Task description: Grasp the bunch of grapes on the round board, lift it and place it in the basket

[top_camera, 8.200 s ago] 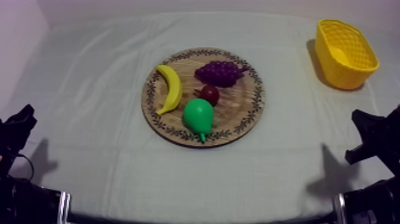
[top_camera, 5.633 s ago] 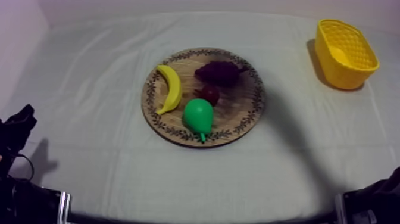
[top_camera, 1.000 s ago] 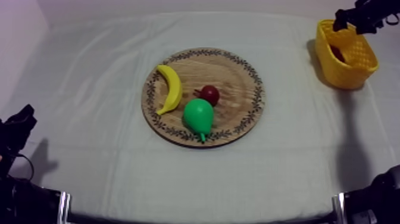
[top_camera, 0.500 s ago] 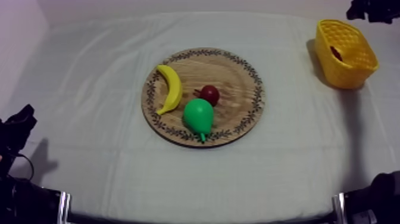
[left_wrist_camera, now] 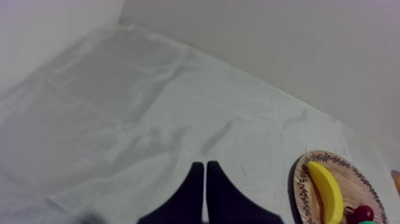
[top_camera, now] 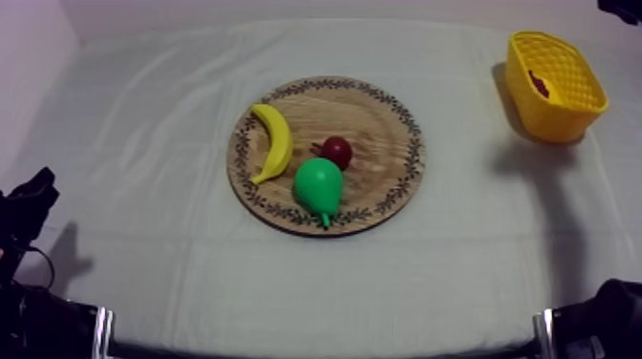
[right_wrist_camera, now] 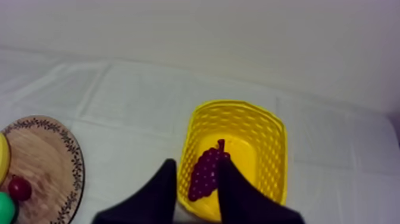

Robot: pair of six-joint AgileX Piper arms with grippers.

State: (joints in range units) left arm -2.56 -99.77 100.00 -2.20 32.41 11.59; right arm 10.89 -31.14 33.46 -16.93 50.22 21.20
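Observation:
The purple bunch of grapes (right_wrist_camera: 205,173) lies inside the yellow basket (right_wrist_camera: 238,107), which stands at the table's far right (top_camera: 564,115); a dark bit of the grapes (top_camera: 541,86) shows through its mouth. My right gripper (right_wrist_camera: 197,165) hangs above the basket, open, with nothing between its fingers. From above, that gripper (top_camera: 626,8) sits at the far right corner. The round wooden board (top_camera: 382,124) lies mid-table. My left gripper (left_wrist_camera: 205,170) is shut on nothing, low at the left (top_camera: 29,202).
On the board lie a banana (top_camera: 274,141), a small red fruit (top_camera: 335,151) and a green pear (top_camera: 318,186). Bare cloth stretches between the board and the basket. The left wrist view catches the board's rim (left_wrist_camera: 300,179) and the banana (left_wrist_camera: 324,190).
The grapes went from the board into the basket. Over the last second my right gripper has pulled back up and away from the basket. The left arm has stayed still.

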